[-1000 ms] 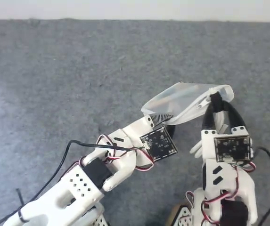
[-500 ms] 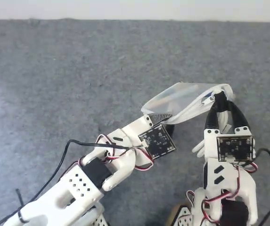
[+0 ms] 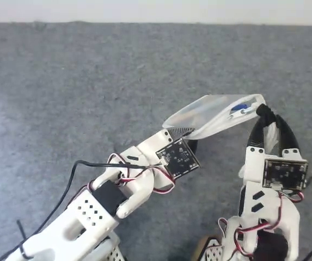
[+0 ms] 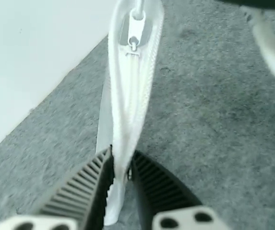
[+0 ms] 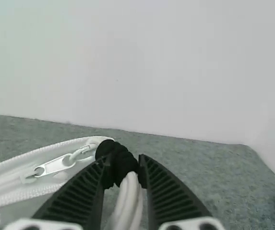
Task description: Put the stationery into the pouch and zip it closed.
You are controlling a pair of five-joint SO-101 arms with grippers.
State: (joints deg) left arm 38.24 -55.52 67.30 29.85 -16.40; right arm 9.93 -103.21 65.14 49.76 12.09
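Looking from high: pouch (image 3: pixel 210 117) stretched between 2 arms, left gripper (image 3: pixel 184 132) clamped on 1 end, right gripper (image 3: pixel 264 111) at the other, blue stationery (image 3: pixel 237 107) inside. Left wrist: jaws pinch the pouch seam, slider (image 4: pixel 135 33) near the far end. Right wrist: jaws closed on the black tab (image 5: pixel 117 162) linked to the slider. Best pull straight along the zip, left anchoring.

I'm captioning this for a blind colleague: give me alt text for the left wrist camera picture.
The left claw is clamped on one end of a white pouch, held edge-up over a grey table. The pouch's zipper runs away from the claw to the metal zipper pull at the far end, with a pale wall to one side.
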